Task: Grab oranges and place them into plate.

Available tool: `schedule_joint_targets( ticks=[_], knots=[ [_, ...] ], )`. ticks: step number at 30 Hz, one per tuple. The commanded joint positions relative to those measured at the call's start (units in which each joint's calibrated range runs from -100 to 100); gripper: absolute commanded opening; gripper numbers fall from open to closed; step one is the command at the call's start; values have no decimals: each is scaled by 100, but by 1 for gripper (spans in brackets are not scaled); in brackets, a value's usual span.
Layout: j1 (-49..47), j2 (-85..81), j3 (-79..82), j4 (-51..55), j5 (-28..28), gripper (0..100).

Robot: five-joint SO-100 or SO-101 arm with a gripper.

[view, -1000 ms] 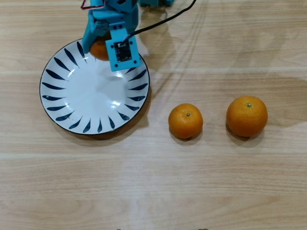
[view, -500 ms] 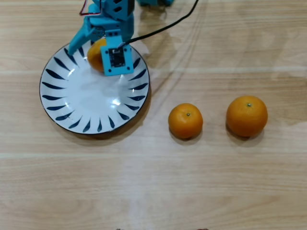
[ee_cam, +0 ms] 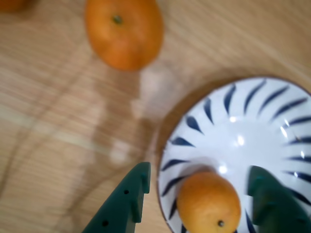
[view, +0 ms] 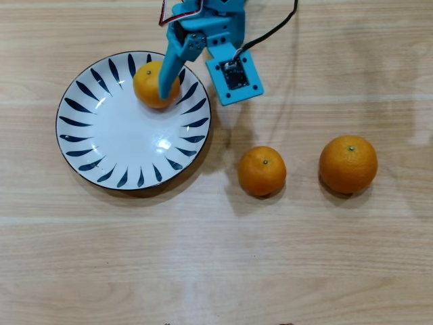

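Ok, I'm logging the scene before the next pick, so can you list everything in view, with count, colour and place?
orange on the plate: one, glossy orange, on the upper part of the plate near its rim in the overhead view, between the open fingers in the wrist view.
oranges on the table: two, orange with green stem dots; the smaller one just right of the plate, the larger one further right in the overhead view.
plate: one, white with dark blue petal strokes, on the left of the table.
table: one, light wood grain, under everything.
cable: one, black, running from the arm to the top edge.
gripper: one, blue in the overhead view, open, above and to the right of the orange on the plate.
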Motion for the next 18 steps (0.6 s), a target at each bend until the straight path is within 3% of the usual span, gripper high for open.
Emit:
schedule_joint_targets(
  ticks=[1,6,15,18],
  knots=[
    [-439,454,-1016,-3,-45,16],
    [-802,1299,-2084,-11,-139,22],
    [-1117,2322,-2682,-37,-1279,33],
    [-1254,2508,-2474,-897,-1441,34]
  ],
)
